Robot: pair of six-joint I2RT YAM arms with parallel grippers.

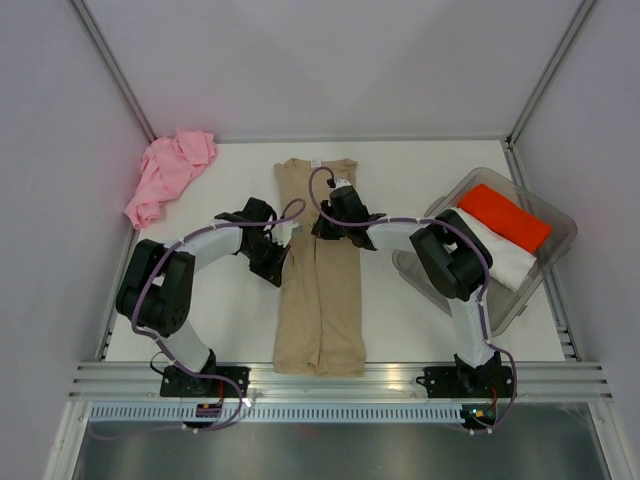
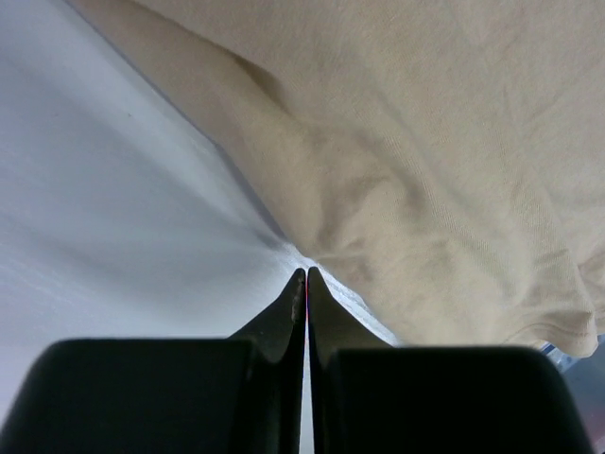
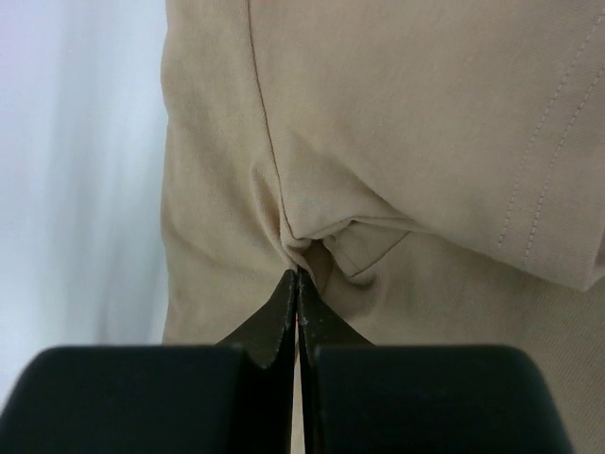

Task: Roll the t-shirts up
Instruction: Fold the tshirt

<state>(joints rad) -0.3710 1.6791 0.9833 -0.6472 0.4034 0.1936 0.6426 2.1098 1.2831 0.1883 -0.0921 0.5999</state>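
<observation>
A tan t-shirt (image 1: 320, 300) lies flat on the white table, folded into a long strip running from near to far. A pink t-shirt (image 1: 168, 175) sits crumpled in the far left corner. My left gripper (image 1: 281, 243) is at the strip's left edge, and in the left wrist view it (image 2: 306, 273) is shut where the tan cloth (image 2: 444, 189) puckers toward its tips. My right gripper (image 1: 326, 226) rests on the upper part of the strip. In the right wrist view it (image 3: 298, 272) is shut on a pinched fold of tan cloth (image 3: 378, 142).
A clear plastic bin (image 1: 560, 225) stands at the right, tilted, holding a folded red cloth (image 1: 505, 217) and a folded white cloth (image 1: 500, 255). Grey walls close in the table on the left, back and right. A metal rail (image 1: 340, 378) runs along the near edge.
</observation>
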